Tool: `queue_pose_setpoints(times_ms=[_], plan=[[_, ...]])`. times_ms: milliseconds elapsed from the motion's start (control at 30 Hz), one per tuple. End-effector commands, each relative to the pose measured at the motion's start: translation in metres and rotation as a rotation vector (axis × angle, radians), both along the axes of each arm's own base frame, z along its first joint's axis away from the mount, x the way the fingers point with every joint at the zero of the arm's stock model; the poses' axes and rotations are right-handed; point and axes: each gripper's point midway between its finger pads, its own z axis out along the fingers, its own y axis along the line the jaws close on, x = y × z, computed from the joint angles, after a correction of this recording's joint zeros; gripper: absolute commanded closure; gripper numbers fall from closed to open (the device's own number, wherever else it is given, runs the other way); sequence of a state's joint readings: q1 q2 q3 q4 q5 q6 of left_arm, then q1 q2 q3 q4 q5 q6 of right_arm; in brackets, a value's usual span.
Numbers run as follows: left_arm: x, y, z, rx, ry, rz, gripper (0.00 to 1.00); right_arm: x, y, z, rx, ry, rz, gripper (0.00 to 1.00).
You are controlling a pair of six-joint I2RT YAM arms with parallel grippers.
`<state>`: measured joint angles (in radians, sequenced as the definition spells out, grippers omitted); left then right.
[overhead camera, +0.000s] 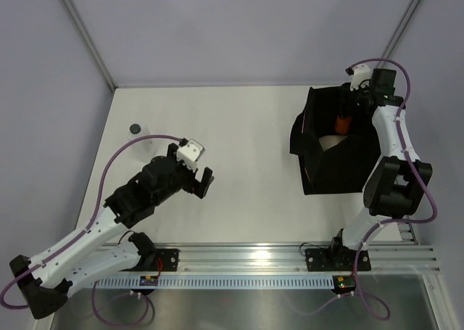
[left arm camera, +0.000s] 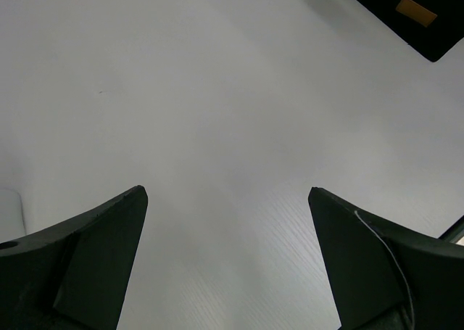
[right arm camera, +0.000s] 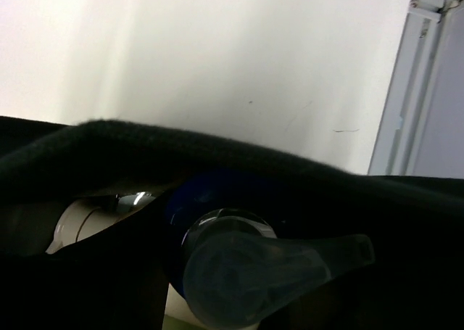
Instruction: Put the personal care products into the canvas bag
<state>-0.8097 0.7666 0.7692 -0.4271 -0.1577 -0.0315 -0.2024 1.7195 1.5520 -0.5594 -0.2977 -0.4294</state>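
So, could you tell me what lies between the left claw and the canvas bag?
Nothing: the table between the left claw and the canvas bag is bare, as the top external and left wrist views show.

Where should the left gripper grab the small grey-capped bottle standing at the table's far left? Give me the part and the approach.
Grip the grey-capped bottle by its clear body, just below the cap. It appears to stand upright close to the left wall, so bring the open left gripper in from the near right side, one finger on each side.
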Motion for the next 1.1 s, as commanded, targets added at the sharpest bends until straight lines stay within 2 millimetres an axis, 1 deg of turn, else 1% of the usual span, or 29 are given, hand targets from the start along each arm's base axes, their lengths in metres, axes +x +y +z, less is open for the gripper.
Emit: queue_pose_setpoints(times_ms=[0, 33, 67, 100, 200, 267, 300, 333, 367, 400, 433, 500, 533, 567, 600, 633, 667, 700, 733, 767, 800, 833, 867, 900, 933, 967, 1000, 1033, 1067], plan=[[0.005, 0.001, 0.000, 0.015, -0.019, 0.013, 0.01, 0.011, 0.009, 0.025, 0.024, -0.073, 0.028, 0.31], [0.005, 0.001, -0.001, 0.017, -0.016, 0.013, 0.01, 0.006, 0.011, 0.036, 0.021, -0.093, 0.033, 0.14], [0.006, 0.001, -0.002, 0.021, -0.013, 0.019, 0.01, 0.003, 0.011, 0.042, 0.021, -0.101, 0.034, 0.04], [0.007, 0.001, -0.003, 0.021, -0.010, 0.022, 0.01, -0.001, 0.014, 0.050, 0.026, -0.111, 0.045, 0.00], [0.008, 0.000, -0.006, 0.024, 0.001, 0.023, 0.01, -0.020, 0.017, 0.090, 0.028, -0.148, 0.047, 0.00], [0.009, -0.001, -0.006, 0.021, 0.007, 0.031, 0.01, -0.037, 0.022, 0.124, 0.050, -0.181, 0.057, 0.00], [0.010, -0.002, -0.008, 0.022, 0.015, 0.035, 0.01, -0.043, 0.019, 0.137, 0.061, -0.201, 0.055, 0.00], [0.011, -0.004, -0.007, 0.008, 0.019, 0.043, 0.01, -0.058, 0.029, 0.151, 0.102, -0.212, 0.089, 0.01], [0.013, -0.003, -0.008, 0.007, 0.022, 0.057, 0.01, -0.064, 0.033, 0.169, 0.111, -0.245, 0.106, 0.00], [0.015, -0.003, -0.009, 0.004, 0.028, 0.072, 0.01, -0.073, 0.037, 0.179, 0.120, -0.258, 0.123, 0.01], [0.017, -0.004, -0.011, -0.007, 0.046, 0.100, 0.01, -0.085, 0.048, 0.193, 0.141, -0.283, 0.162, 0.00], [0.026, 0.005, -0.011, -0.014, 0.047, 0.196, 0.01, -0.107, 0.068, 0.207, 0.196, -0.292, 0.236, 0.01], [0.029, 0.007, -0.014, -0.038, 0.073, 0.250, 0.01, -0.123, 0.078, 0.214, 0.224, -0.295, 0.264, 0.00], [0.035, 0.016, -0.011, -0.048, 0.064, 0.330, 0.01, -0.133, 0.086, 0.215, 0.250, -0.291, 0.299, 0.01], [0.037, 0.021, -0.009, -0.064, 0.069, 0.380, 0.02, -0.146, 0.102, 0.219, 0.300, -0.291, 0.374, 0.01], [0.037, 0.025, -0.011, -0.102, 0.097, 0.444, 0.02, -0.164, 0.113, 0.216, 0.333, -0.280, 0.407, 0.01], [0.042, 0.039, -0.008, -0.119, 0.081, 0.534, 0.02, -0.174, 0.121, 0.215, 0.363, -0.274, 0.447, 0.00], [0.044, 0.046, -0.005, -0.139, 0.078, 0.590, 0.02, -0.188, 0.134, 0.215, 0.410, -0.273, 0.514, 0.00], [0.044, 0.055, -0.007, -0.168, 0.098, 0.665, 0.02, -0.202, 0.140, 0.206, 0.428, -0.269, 0.536, 0.01], [0.050, 0.073, -0.006, -0.161, 0.073, 0.763, 0.04, -0.207, 0.144, 0.203, 0.444, -0.272, 0.545, 0.00], [0.053, 0.082, 0.001, -0.172, 0.061, 0.826, 0.05, -0.212, 0.146, 0.198, 0.458, -0.274, 0.549, 0.01], [0.052, 0.094, -0.003, -0.159, 0.073, 0.896, 0.05, -0.218, 0.149, 0.190, 0.462, -0.295, 0.545, 0.00], [0.057, 0.117, -0.002, -0.139, 0.046, 1.015, 0.05, -0.220, 0.149, 0.188, 0.460, -0.310, 0.543, 0.00], [0.065, 0.123, -0.001, -0.120, 0.057, 1.077, 0.07, -0.221, 0.148, 0.184, 0.453, -0.321, 0.528, 0.00], [0.063, 0.133, -0.007, -0.100, 0.092, 1.142, 0.06, -0.225, 0.150, 0.188, 0.450, -0.353, 0.530, 0.01], [0.067, 0.145, -0.009, -0.086, 0.104, 1.207, 0.06, -0.224, 0.150, 0.178, 0.467, -0.335, 0.524, 0.00], [0.073, 0.148, -0.017, -0.047, 0.129, 1.235, 0.05, -0.227, 0.153, 0.177, 0.478, -0.334, 0.535, 0.01], [0.081, 0.149, -0.014, -0.051, 0.128, 1.238, 0.05, -0.230, 0.154, 0.175, 0.481, -0.337, 0.539, 0.01], [0.089, 0.156, -0.018, -0.064, 0.152, 1.252, 0.05, -0.231, 0.154, 0.175, 0.480, -0.340, 0.543, 0.00]])
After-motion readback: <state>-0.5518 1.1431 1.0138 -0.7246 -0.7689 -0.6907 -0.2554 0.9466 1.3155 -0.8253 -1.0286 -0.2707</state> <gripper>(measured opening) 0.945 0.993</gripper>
